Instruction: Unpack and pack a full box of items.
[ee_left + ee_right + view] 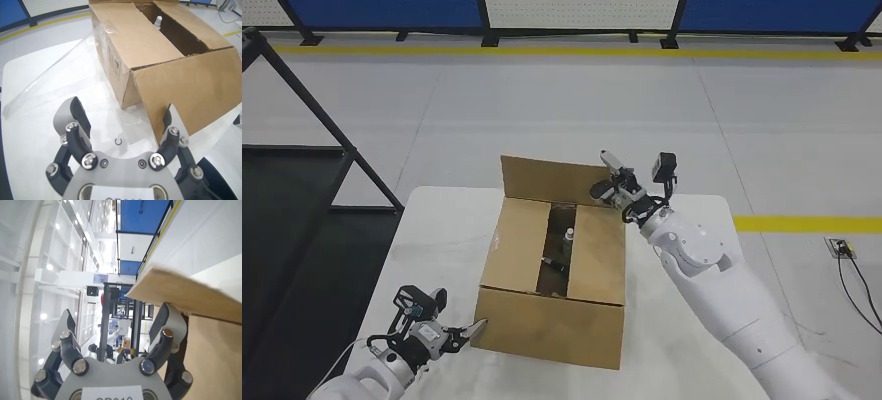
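Note:
A brown cardboard box [554, 300] stands in the middle of the white table [437, 250]. Its two top flaps lie nearly flat with a gap between them, where a white bottle [568, 236] [158, 21] stands among dark items. The far flap [542, 180] [181, 292] stands upright. My right gripper [608, 186] [115, 321] is open at that flap's right end, one finger [164, 317] against the cardboard edge. My left gripper [464, 336] [124, 117] is open just above the table at the box's near left corner [132, 89], holding nothing.
A long strip of clear tape [49, 73] hangs from the box's left side down onto the table. A small metal C-ring [118, 141] lies on the table between my left fingers. A black frame [312, 120] stands off the table's left.

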Available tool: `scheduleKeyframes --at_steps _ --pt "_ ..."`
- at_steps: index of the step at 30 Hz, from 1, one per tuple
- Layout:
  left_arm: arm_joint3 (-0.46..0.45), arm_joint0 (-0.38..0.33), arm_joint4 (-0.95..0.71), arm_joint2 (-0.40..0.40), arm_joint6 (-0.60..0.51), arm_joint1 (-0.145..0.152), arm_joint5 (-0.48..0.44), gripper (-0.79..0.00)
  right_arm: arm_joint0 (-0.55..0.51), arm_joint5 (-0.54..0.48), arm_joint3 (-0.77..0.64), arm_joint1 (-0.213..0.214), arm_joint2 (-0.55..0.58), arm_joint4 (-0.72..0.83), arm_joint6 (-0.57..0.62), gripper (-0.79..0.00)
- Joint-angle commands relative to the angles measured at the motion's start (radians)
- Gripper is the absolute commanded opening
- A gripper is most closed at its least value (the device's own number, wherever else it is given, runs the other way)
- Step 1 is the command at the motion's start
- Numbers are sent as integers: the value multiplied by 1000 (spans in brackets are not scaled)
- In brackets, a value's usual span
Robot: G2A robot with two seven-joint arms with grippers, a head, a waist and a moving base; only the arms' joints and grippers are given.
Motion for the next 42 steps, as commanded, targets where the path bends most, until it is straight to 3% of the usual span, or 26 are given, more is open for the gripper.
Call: scheduleKeyframes --at_steps 1,4,8,22,42 --pt "0 0 0 0 0 0 0 0 36 12 46 -19 -19 -28 -98 0" --pt "0 0 0 0 0 0 0 0 84 43 109 -52 -56 -70 -207 0" --pt "0 0 0 0 0 0 0 0 147 94 210 -94 -95 -83 -234 0" --pt "0 0 0 0 0 0 0 0 256 189 463 -195 -144 -78 -93 0" --pt "0 0 0 0 0 0 0 0 319 249 622 -302 -172 -134 37 0"
